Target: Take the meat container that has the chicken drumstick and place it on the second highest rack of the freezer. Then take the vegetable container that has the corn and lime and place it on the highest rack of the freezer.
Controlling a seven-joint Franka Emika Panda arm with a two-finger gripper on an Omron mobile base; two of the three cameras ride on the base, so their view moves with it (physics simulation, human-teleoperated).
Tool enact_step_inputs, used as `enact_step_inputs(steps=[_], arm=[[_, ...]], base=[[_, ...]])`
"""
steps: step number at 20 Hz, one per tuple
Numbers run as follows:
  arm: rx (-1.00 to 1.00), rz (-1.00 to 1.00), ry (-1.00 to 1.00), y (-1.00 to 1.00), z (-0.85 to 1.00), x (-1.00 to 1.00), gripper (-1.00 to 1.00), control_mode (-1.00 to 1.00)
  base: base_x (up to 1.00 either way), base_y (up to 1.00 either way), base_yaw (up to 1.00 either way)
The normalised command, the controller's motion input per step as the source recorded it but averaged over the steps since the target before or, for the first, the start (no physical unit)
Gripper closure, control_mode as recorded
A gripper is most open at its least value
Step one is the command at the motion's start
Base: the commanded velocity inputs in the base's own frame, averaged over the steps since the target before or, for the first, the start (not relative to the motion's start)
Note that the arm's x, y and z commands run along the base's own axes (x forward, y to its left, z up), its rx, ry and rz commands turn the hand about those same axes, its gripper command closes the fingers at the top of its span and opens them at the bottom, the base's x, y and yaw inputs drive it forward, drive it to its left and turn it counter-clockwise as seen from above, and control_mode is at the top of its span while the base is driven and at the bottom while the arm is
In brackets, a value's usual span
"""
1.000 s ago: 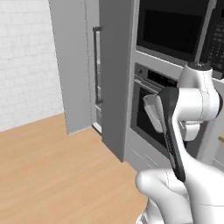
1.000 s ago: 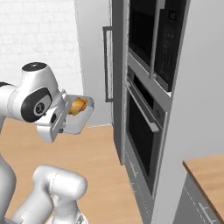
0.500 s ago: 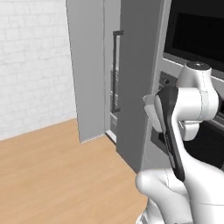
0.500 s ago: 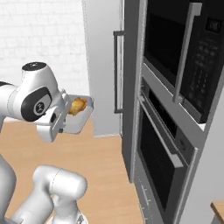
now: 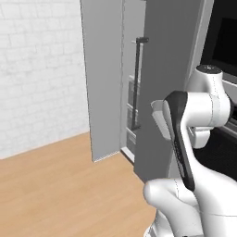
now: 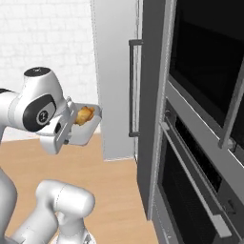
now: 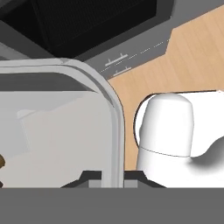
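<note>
My gripper (image 7: 113, 176) is shut on the rim of the meat container (image 7: 61, 127), a shallow light-grey tray. In the right base view the meat container (image 6: 88, 128) hangs tilted in front of the hand, with the golden-brown chicken drumstick (image 6: 85, 116) lying in it. The freezer (image 5: 159, 83) is the tall grey cabinet ahead, with a long black bar handle (image 5: 137, 83). Pale rack edges (image 5: 131, 107) show in the gap beside the handle; which rack is which I cannot tell. The vegetable container with the corn and lime is out of view.
The freezer's light-grey left door (image 5: 102, 78) stands open against a white brick wall (image 5: 41, 69). Dark built-in ovens (image 6: 205, 109) with bar handles fill the right. Wooden floor (image 5: 60, 190) lies open to the left and front.
The whole picture has shifted: the base has driven, so the freezer and ovens look larger and closer. The arm holds the same pose with the container still gripped.
</note>
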Motion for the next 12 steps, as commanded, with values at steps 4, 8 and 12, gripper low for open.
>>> enact_step_inputs(steps=[4,8,12], arm=[[0.00,0.00,0.00,0.00,0.00,0.00,1.00,1.00],[0.00,0.00,0.00,0.00,0.00,0.00,1.00,1.00],[0.00,0.00,0.00,0.00,0.00,0.00,1.00,1.00]], base=[[0.33,0.70,-0.08],[0.24,1.00,-0.11],[0.19,1.00,-0.19]])
